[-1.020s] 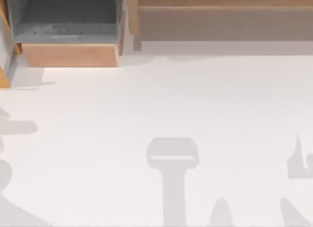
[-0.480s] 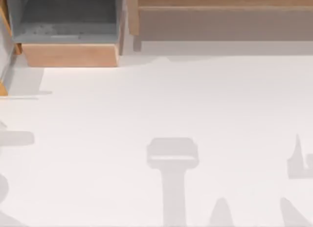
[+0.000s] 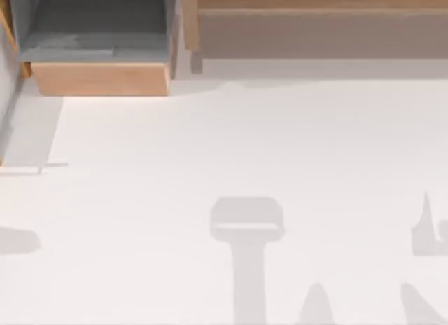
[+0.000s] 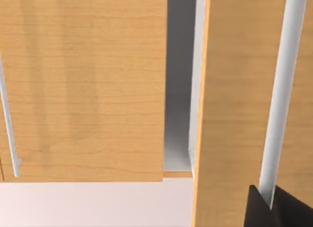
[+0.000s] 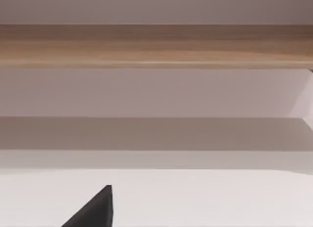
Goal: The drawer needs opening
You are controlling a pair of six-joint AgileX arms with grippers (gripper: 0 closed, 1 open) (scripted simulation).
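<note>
In the left wrist view my left gripper [image 4: 271, 207] is shut on the white bar handle [image 4: 283, 90] of a wooden drawer front [image 4: 234, 114]. That front stands out ahead of a neighbouring wooden front [image 4: 83, 90] with its own white handle [image 4: 9, 124]. A grey gap [image 4: 178, 90] lies between the two. In the top view a wooden-fronted drawer [image 3: 101, 78] at the back left is pulled out, showing its grey inside [image 3: 91, 27]. A dark part of my right gripper [image 5: 95, 210] hangs over the white table, facing the cabinet.
A long wooden cabinet [image 3: 315, 17] runs along the back right of the white table [image 3: 245, 143]. A grey shadow [image 3: 31, 129] lies along the table's left edge. Arm shadows fall on the table's front part.
A wooden piece at the top view's left edge has slid out of the picture. The grey shadow beside it has grown toward the front. The back-left drawer front has not moved.
</note>
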